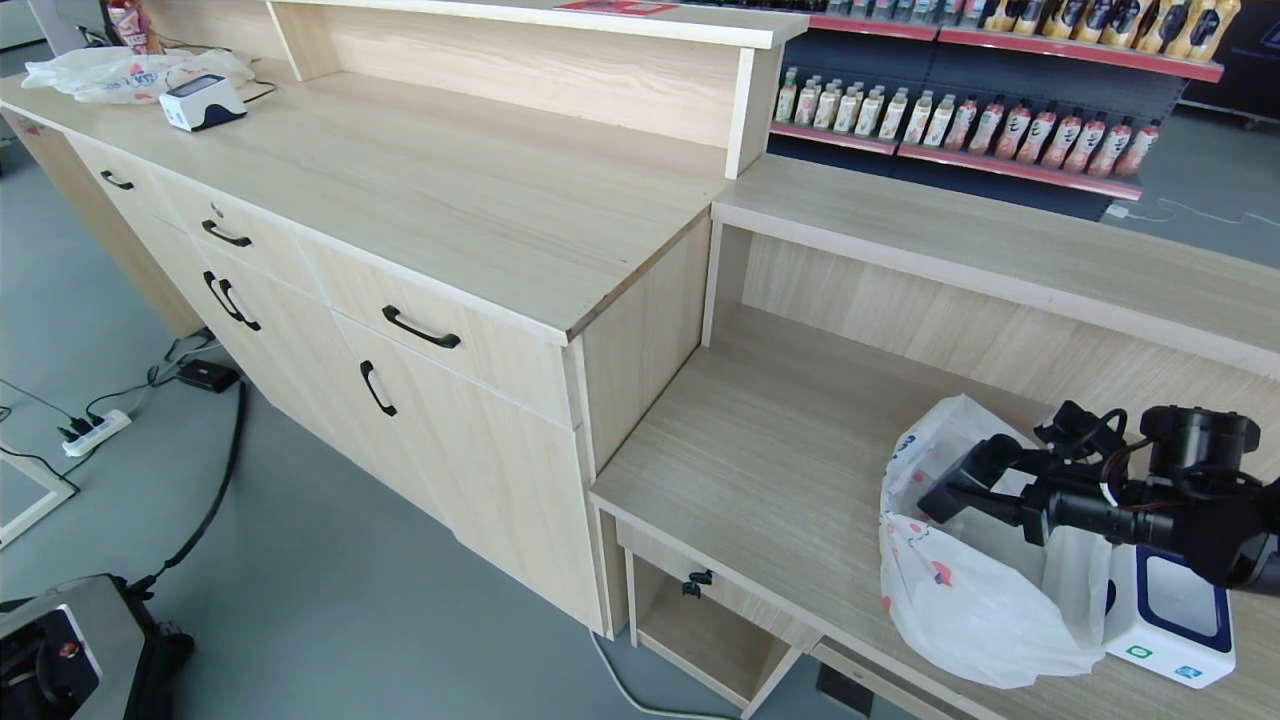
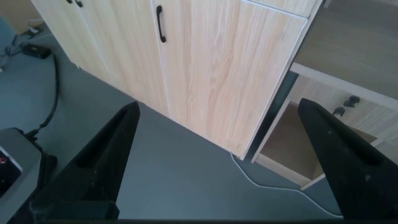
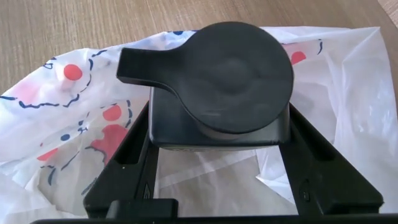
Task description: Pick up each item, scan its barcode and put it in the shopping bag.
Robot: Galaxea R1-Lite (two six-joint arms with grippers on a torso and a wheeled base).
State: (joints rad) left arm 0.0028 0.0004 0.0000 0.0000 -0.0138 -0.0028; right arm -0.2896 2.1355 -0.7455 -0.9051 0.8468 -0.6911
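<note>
The right gripper [image 1: 958, 482], jaws clamped on a black pump bottle, hangs over the bag [image 1: 960, 610] near the front edge of the surface [image 1: 780, 450], while the left gripper [image 2: 217, 109] has its jaws apart.

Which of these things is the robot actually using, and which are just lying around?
In use: right hand, black item it holds, shopping bag, scanner beside the bag.
Lying about: shelf bottles, far bag and far scanner on the long counter, power strip on the floor.
</note>
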